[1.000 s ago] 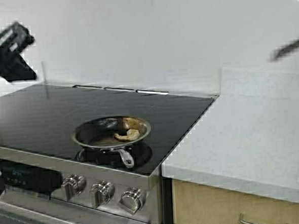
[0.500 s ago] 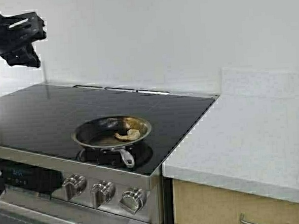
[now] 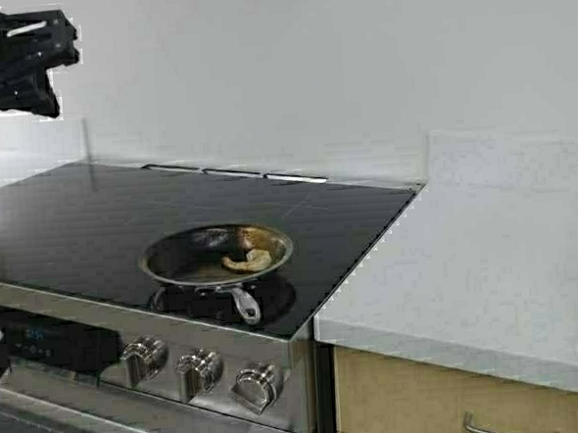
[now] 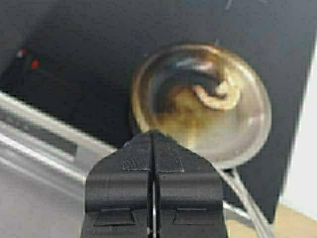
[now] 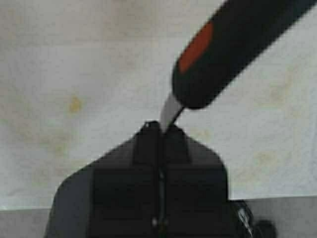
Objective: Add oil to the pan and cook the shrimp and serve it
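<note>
Left arm is seen raised high at the far left of the high view, well above the back corner of the cooktop (image 3: 93, 219), dark against the white wall. The left tool (image 4: 153, 148) is held up to the left of the pan (image 3: 216, 256), its camera looking down into it; the two fingers (image 4: 136, 156) are pressed together with nothing between them.

The right arm is not seen in the high view. In its wrist view the right tool (image 5: 159, 130) is pinched on the thin metal shank of a utensil (image 5: 233, 47), whose black handle with a red-orange patch is angled up and away. A pale, faintly stained surface is seen below it.

The pan is set on the front of the black glass cooktop, nearer its right edge, stub handle (image 3: 243, 306) pointed toward the stove front. Its inside is browned and glossy. The shrimp (image 3: 248, 261) is seen as one pale curled piece lying in the pan, on the side nearer the white surface (image 3: 488, 263).

Three steel knobs (image 3: 198, 371) are lined along the stove front below the pan. A small lit display (image 3: 36, 335) is noted left of them; its characters cannot be read. No brand or label can be made out.
</note>
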